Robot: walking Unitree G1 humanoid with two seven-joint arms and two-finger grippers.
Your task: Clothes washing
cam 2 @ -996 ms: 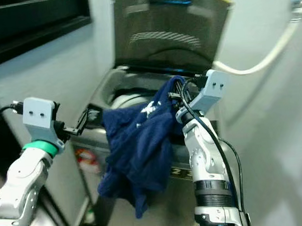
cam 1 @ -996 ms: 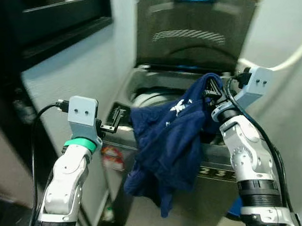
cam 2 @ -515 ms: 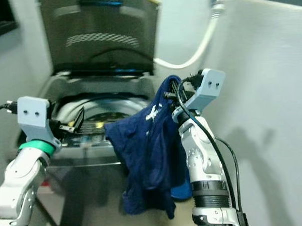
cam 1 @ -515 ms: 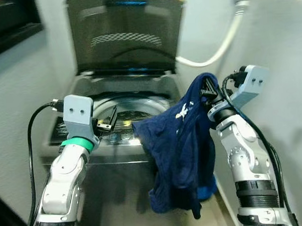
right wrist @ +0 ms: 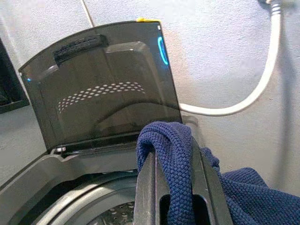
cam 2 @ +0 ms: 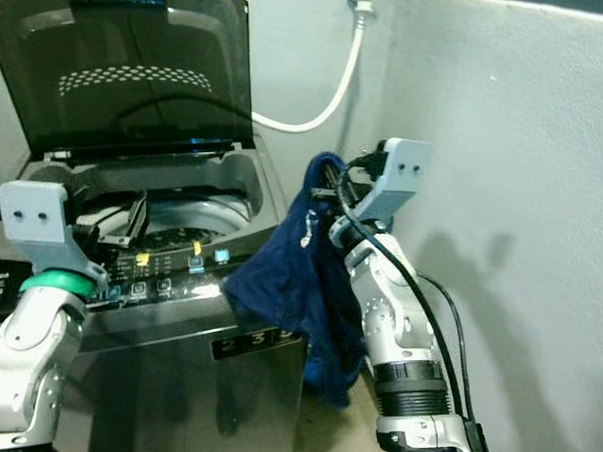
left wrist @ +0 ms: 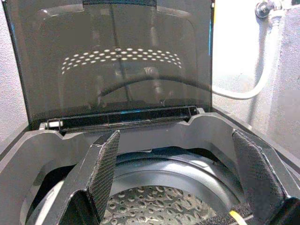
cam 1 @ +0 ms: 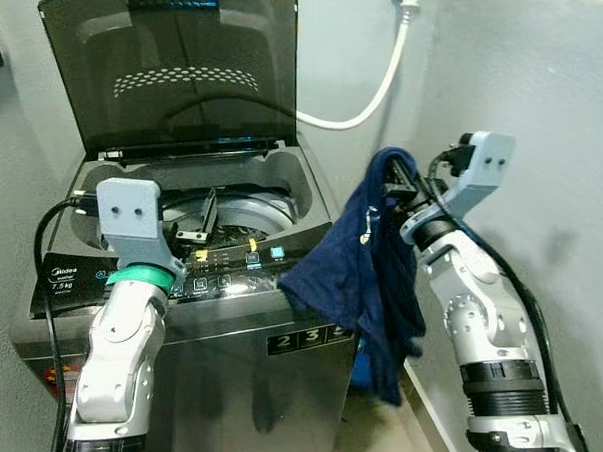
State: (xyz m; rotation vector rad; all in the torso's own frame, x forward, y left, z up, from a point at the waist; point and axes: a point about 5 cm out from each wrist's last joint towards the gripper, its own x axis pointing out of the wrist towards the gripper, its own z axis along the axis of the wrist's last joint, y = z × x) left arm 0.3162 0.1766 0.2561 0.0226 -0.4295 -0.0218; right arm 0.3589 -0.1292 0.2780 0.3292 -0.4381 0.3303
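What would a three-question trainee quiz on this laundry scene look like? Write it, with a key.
1. True or false: the washer's lid is up.
2. Which gripper holds the blue garment? A) left B) right C) neither
3. Fill in: the left gripper hovers, open, over the washer's ____.

Key
1. True: the lid stands upright behind the drum.
2. B: the right gripper is shut on the garment, which hangs down beside the washer, not in it.
3. Drum: its fingers are spread above the perforated tub.
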